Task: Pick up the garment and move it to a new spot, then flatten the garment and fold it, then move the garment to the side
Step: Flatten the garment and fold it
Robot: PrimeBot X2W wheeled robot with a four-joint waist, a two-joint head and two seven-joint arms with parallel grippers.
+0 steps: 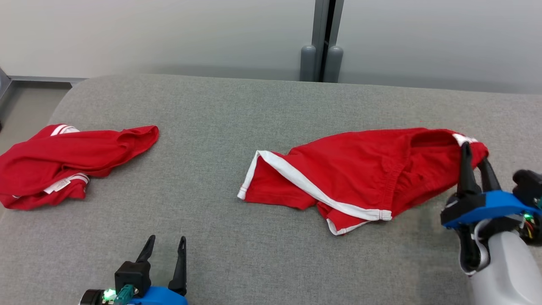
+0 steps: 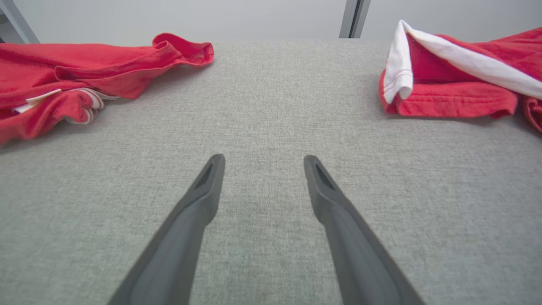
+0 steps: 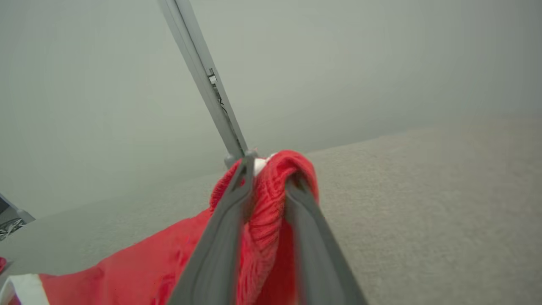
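The red shorts lie crumpled on the right half of the grey cushioned surface, white-trimmed leg openings toward its middle and waistband toward its right edge. The right gripper has its fingers pinched on a bunch of that waistband, lifting it slightly. The left gripper hovers by the near edge, fingers spread wide with nothing between them. A second red garment lies heaped at the left edge
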